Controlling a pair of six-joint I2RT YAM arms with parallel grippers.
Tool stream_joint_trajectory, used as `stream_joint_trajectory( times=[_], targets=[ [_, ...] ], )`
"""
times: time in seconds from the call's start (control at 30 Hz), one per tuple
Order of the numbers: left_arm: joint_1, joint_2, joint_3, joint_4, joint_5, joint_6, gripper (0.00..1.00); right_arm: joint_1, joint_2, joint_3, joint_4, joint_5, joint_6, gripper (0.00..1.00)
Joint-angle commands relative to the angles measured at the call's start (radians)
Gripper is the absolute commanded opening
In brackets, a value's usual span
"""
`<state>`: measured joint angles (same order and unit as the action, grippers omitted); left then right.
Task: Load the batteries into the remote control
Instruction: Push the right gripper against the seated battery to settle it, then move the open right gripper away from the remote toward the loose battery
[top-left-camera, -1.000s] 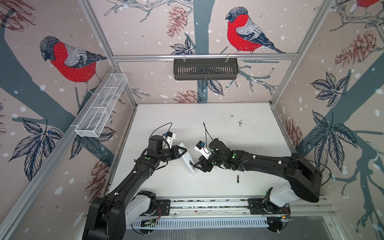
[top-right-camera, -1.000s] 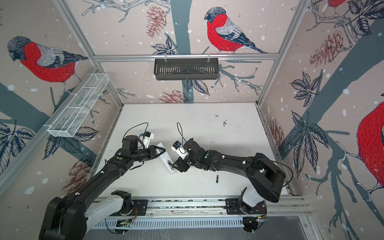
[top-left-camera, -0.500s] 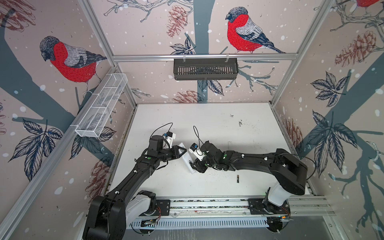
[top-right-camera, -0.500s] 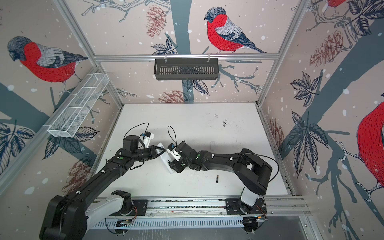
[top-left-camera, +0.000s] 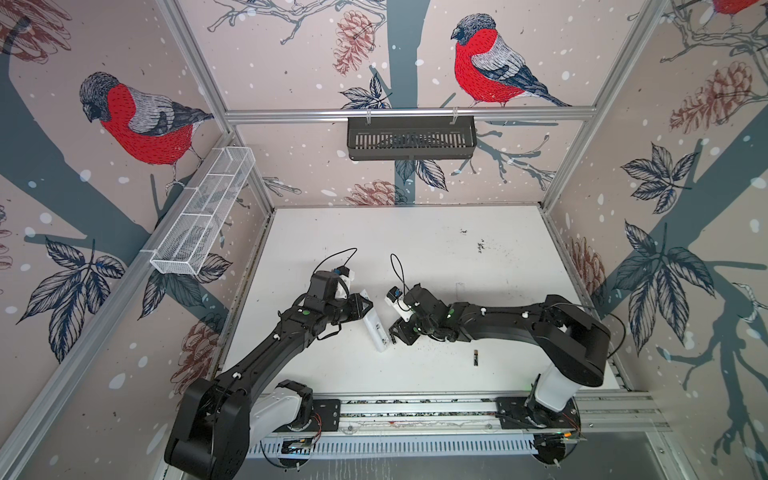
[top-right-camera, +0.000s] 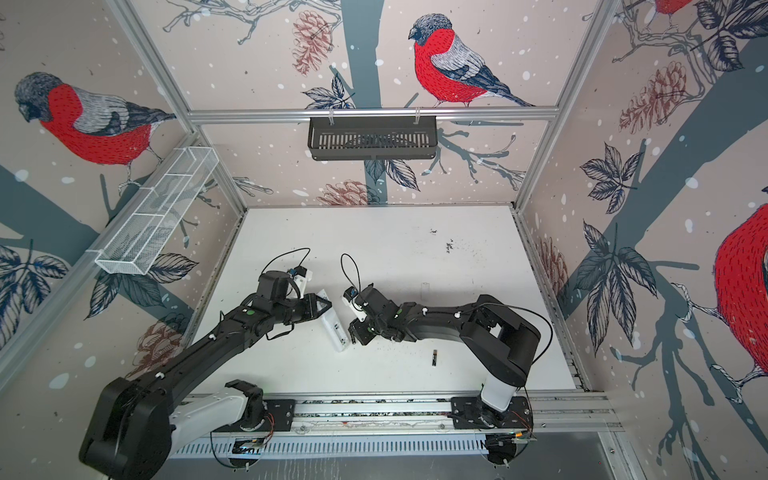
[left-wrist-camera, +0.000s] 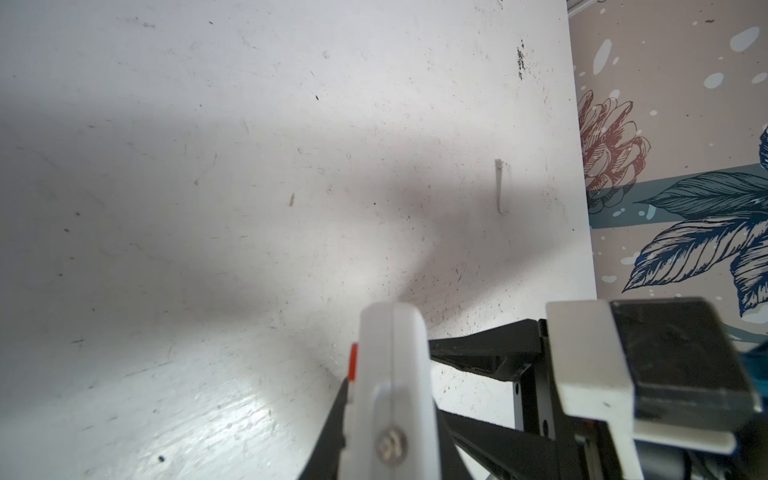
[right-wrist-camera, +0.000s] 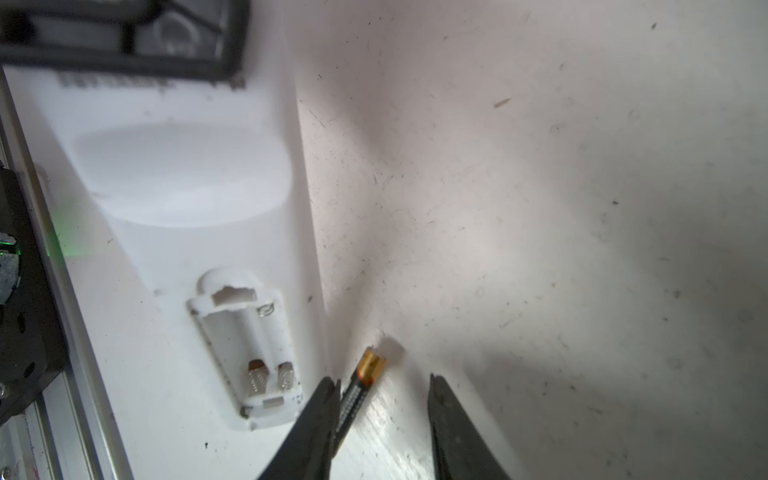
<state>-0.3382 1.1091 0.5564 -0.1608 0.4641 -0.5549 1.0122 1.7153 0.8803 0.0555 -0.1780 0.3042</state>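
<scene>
A: What sat closest to the front edge?
B: One battery (top-left-camera: 476, 357), alone on the tabletop (top-left-camera: 436, 257), near the front edge, right of ctr.

A: And the right gripper?
B: The right gripper (right-wrist-camera: 380, 378) was a bit farther back, approx mid-width, tips down at the tabletop. Its jaws stood apart w/ nothing clamped. The other battery (right-wrist-camera: 358, 395) lay along the inner face of one finger (right-wrist-camera: 316, 415), and the opposite finger was clear of it. Its gold band pointed away from the wrist.

A: Where was the remote control?
B: The remote control (top-left-camera: 376, 328) lay just left of that gripper, back side up and slanted, w/ its near end toward the front edge. The battery compartment (right-wrist-camera: 249, 357) at that end was uncovered, w/ bare metal contacts in both bays. The other battery was right beside the remote's long edge, outside the compartment.

A: Left gripper?
B: The left gripper (top-left-camera: 365, 306) was clamped on the remote's far end. The left wrist view showed the white body edge-on btwn the black fingers.

A: Farther back?
B: A black basket (top-left-camera: 411, 137) hung on the back-wall rail, and a white mesh tray (top-left-camera: 203, 212) on the left wall.
</scene>
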Motion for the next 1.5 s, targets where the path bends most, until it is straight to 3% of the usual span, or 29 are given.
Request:
stream_joint_trajectory(
  times=[0.0,0.27,0.5,0.7,0.87,1.0,1.1,1.17,1.47],
  targets=[
    [-0.006,0.010,-0.005,-0.011,-0.093,0.009,0.00,-0.016,0.020,0.000,0.012,-0.021,0.027,0.39],
    [-0.009,-0.041,0.014,-0.064,-0.221,0.018,0.00,-0.017,0.026,0.010,-0.090,0.037,0.069,0.40],
    [-0.009,-0.086,-0.002,-0.063,-0.225,0.011,0.00,0.003,0.000,-0.004,-0.186,0.170,0.141,0.41],
    [-0.009,-0.115,-0.021,-0.039,-0.206,0.006,0.00,0.045,-0.048,-0.010,-0.255,0.196,0.175,0.53],
    [-0.009,-0.132,-0.024,-0.039,-0.200,0.003,0.00,0.058,0.001,0.032,-0.288,0.216,0.169,0.56],
    [-0.009,-0.163,-0.023,-0.052,-0.203,0.001,0.00,0.064,0.059,0.087,-0.340,0.250,0.139,0.48],
    [-0.010,-0.196,-0.022,-0.066,-0.209,0.006,0.00,0.080,0.101,0.137,-0.416,0.297,0.084,0.30],
    [-0.009,-0.218,-0.018,-0.070,-0.212,0.010,0.00,0.094,0.124,0.162,-0.467,0.317,0.033,0.24],
    [-0.009,-0.265,-0.014,-0.085,-0.243,0.008,0.00,0.187,0.117,0.180,-0.527,0.388,-0.259,0.15]
  ],
)
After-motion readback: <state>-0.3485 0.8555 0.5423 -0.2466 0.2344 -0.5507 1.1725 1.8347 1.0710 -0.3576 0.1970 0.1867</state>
